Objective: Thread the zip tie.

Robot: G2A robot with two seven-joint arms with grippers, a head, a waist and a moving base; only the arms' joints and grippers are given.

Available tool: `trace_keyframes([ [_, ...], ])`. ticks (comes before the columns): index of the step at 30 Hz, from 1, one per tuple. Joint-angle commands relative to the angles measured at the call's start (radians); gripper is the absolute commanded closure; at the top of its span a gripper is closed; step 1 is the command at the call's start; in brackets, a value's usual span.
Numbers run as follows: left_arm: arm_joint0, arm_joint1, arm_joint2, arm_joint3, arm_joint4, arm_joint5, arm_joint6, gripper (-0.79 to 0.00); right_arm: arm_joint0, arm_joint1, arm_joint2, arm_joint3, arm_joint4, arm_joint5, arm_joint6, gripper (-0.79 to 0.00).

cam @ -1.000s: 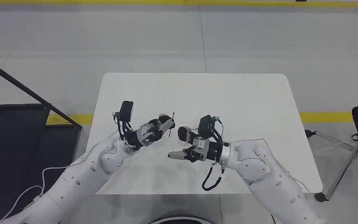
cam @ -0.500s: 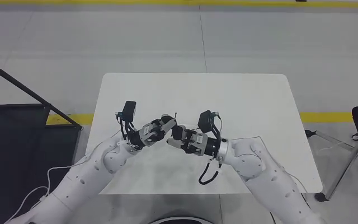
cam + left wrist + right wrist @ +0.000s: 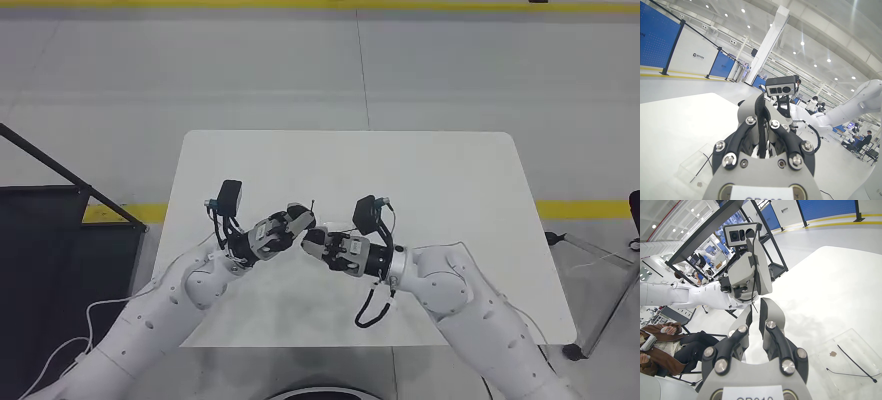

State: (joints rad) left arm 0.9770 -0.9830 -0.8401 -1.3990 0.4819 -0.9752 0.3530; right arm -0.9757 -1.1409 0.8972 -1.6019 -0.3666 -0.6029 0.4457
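Left gripper (image 3: 296, 218) pinches the zip tie (image 3: 753, 283) above the table (image 3: 450, 200), toward its near edge. Right gripper (image 3: 755, 308), jaws narrowly parted, brackets the tail tip unclamped. No loop formed, I'd judge: threading remains.

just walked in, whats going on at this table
A two-armed robot is working on threading a zip tie above the white table. The left gripper is shut on a black zip tie, holding it off the table. The right gripper faces it, open, with the tie's loose tail between its fingertips. Two more zip ties lie in a clear tray on the table.
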Motion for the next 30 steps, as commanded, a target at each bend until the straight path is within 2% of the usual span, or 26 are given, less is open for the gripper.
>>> trace_keyframes([
  [1, 0.003, -0.004, -0.006, 0.001, -0.002, -0.003, -0.008, 0.000, 0.000, -0.001, 0.001, 0.001, 0.000, -0.001, 0.001, -0.040],
  [3, 0.006, -0.007, -0.012, 0.003, -0.005, -0.007, -0.015, 0.000, 0.000, -0.002, 0.002, 0.002, -0.001, -0.002, 0.004, 0.000],
  [12, 0.018, -0.023, -0.041, 0.007, -0.023, -0.027, -0.051, 0.000, -0.003, -0.006, 0.009, 0.001, -0.004, -0.004, 0.015, 0.000],
  [13, 0.020, -0.024, -0.045, 0.008, -0.024, -0.029, -0.056, -0.055, -0.004, -0.006, 0.010, 0.000, -0.005, -0.003, 0.017, 0.000],
  [19, 0.028, -0.033, -0.062, 0.008, -0.035, -0.037, -0.081, -0.163, -0.006, -0.007, 0.015, -0.004, -0.004, -0.002, 0.030, 0.000],
  [26, 0.036, -0.043, -0.079, 0.006, -0.048, -0.037, -0.109, -0.222, -0.007, -0.010, 0.016, -0.005, -0.007, 0.001, 0.039, 0.000],
  [30, 0.040, -0.048, -0.087, 0.004, -0.053, -0.037, -0.124, -0.212, -0.006, -0.012, 0.015, -0.006, -0.009, 0.002, 0.047, 0.000],
])
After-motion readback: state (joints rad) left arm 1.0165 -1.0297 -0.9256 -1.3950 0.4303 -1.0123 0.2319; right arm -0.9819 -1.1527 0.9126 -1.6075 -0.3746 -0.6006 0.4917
